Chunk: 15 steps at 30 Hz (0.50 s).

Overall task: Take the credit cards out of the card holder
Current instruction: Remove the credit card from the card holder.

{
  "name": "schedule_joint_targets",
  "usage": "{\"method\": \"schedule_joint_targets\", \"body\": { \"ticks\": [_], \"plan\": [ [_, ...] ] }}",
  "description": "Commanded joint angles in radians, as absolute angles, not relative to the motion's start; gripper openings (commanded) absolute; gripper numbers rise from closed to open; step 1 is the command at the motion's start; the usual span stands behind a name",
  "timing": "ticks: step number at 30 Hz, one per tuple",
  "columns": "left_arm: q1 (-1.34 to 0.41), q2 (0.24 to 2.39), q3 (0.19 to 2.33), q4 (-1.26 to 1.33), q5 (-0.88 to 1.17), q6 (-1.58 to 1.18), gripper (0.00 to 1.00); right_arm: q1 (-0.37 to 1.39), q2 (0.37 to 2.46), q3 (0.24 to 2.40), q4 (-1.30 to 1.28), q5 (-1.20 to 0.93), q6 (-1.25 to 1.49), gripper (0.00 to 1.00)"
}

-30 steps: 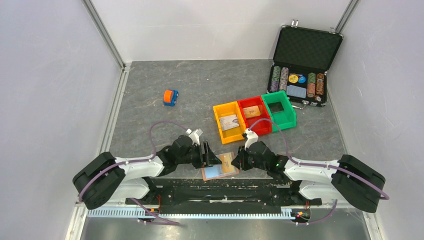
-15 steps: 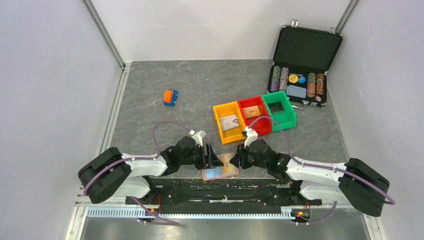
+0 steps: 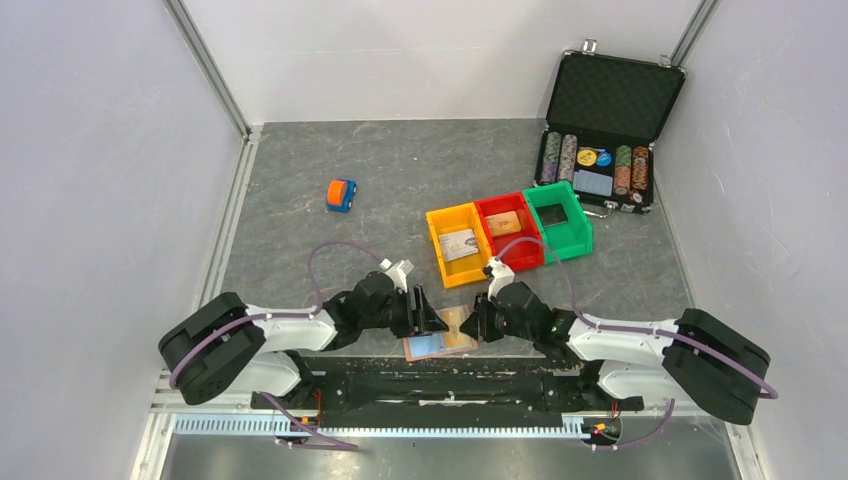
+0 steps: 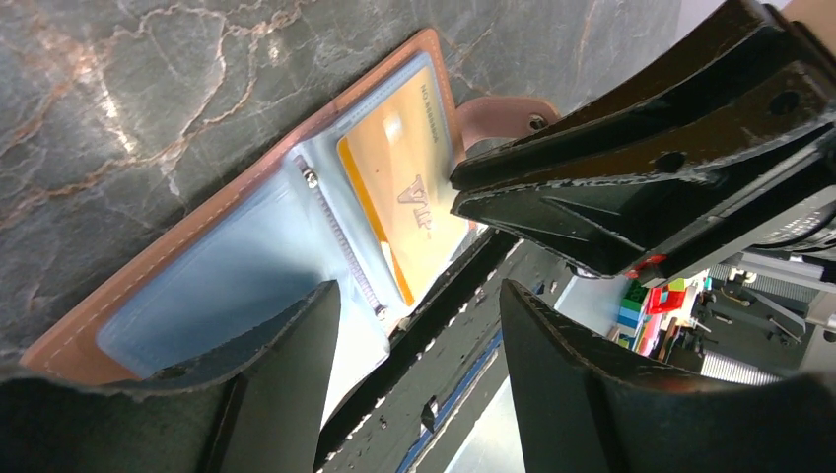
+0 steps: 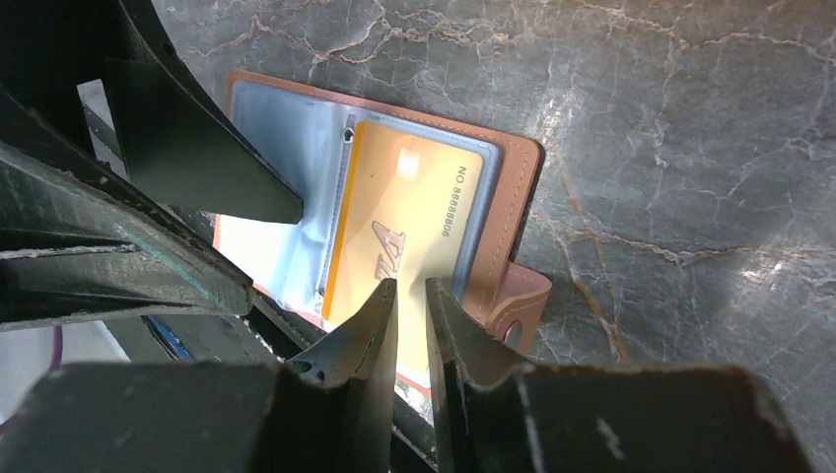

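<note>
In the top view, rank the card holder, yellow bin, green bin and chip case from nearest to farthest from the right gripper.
1. card holder, beside the right gripper, near edge.
2. yellow bin, just behind.
3. green bin, farther back, rightward.
4. chip case, far right corner.

From here the top view is bright and evenly lit from overhead with soft shadows, while my wrist views show white glare on the counter (image 5: pixel 690 148), sheen on the card (image 5: pixel 414 217), and dark, blurred fingers (image 4: pixel 286 384) close to the lens.
</note>
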<state>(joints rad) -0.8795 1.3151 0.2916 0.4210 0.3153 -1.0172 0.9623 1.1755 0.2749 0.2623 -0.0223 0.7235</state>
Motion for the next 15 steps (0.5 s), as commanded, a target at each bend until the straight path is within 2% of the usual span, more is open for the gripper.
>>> {"method": "schedule_joint_targets", "body": {
  "ticks": [1,15],
  "plan": [
    [-0.892,1.324,0.343,0.438,0.295,-1.029,0.67,0.965,1.174,0.242,0.305,-0.022,0.755,0.19],
    [-0.918,1.365,0.368,0.413,0.232,-1.022,0.66,0.966,1.158,0.257,0.275,0.003,0.737,0.19]
  ]
}}
